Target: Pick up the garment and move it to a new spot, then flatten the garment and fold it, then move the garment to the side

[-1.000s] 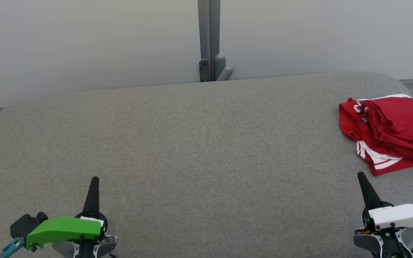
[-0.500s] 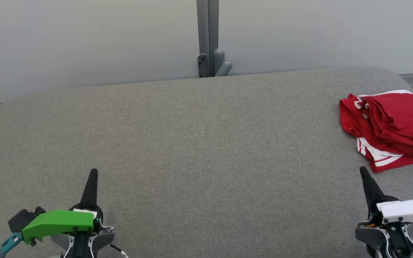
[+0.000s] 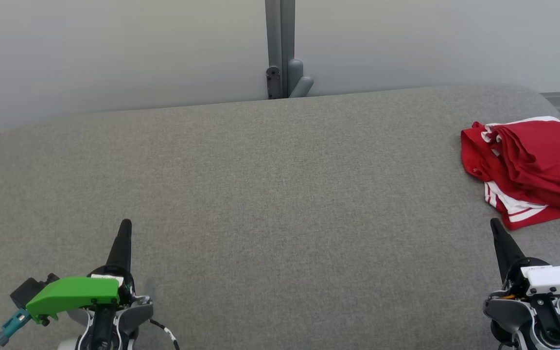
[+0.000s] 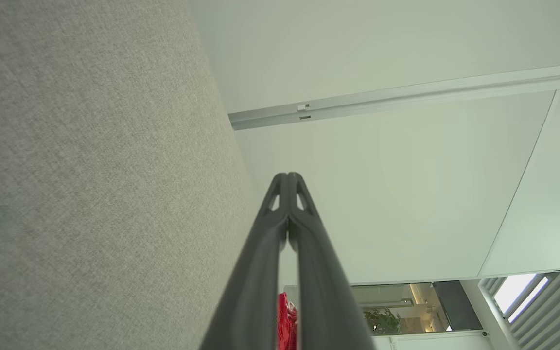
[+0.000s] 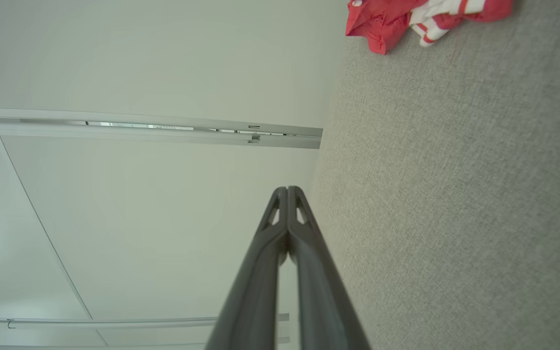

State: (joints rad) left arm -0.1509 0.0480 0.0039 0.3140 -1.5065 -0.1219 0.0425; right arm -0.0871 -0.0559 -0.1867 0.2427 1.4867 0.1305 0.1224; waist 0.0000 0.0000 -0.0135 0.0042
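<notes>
red garment [image 3: 528, 165] lies on the bench [image 3: 280, 194]. right gripper [image 3: 493, 222] near it, left gripper [image 3: 125, 223] well apart from it, both sets of fingers pinched shut, empty.

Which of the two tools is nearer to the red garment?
The right tool, white-covered, close to the garment; the green-covered left tool lies far across.

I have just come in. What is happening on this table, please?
Nothing is being handled at this moment. The red garment with white stripes lies in loose folds near the right edge of the grey padded table. The left gripper and the right gripper are both shut and empty, at the near side, apart from the garment.
</notes>
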